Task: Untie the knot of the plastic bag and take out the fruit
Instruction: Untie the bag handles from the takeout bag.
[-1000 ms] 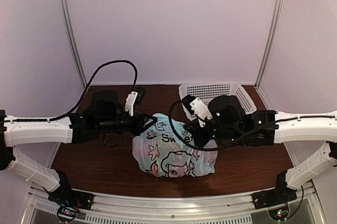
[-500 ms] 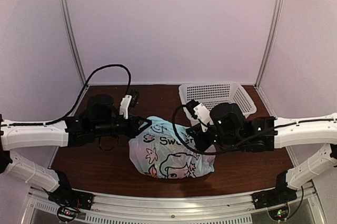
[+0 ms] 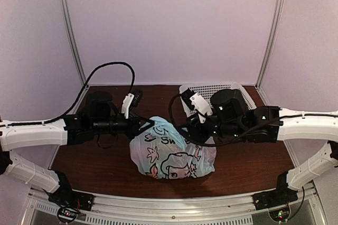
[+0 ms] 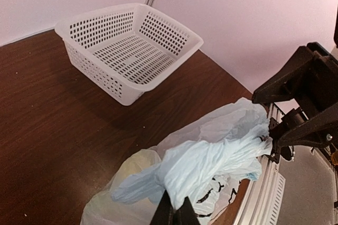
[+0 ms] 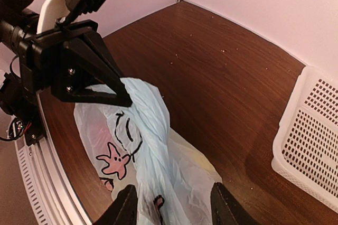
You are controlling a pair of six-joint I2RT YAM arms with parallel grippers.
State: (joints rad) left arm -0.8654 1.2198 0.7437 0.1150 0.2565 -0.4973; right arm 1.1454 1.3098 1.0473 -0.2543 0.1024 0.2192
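Dark wooden table (image 3: 100, 167) fills a pale-walled booth. The plastic bag (image 3: 171, 156) sits at its middle, nearer the arms than the white basket (image 4: 97, 72) and apart from it. The left gripper (image 4: 174, 212) is pinched tight on the knot (image 4: 211, 161), a bunched pale blue strip at the bag's top. The right gripper (image 5: 177, 206) has its jaws spread, with bag film between them, unpinched. Bare wood separates bag and basket; the front rail (image 3: 169, 204) runs close to the bag.
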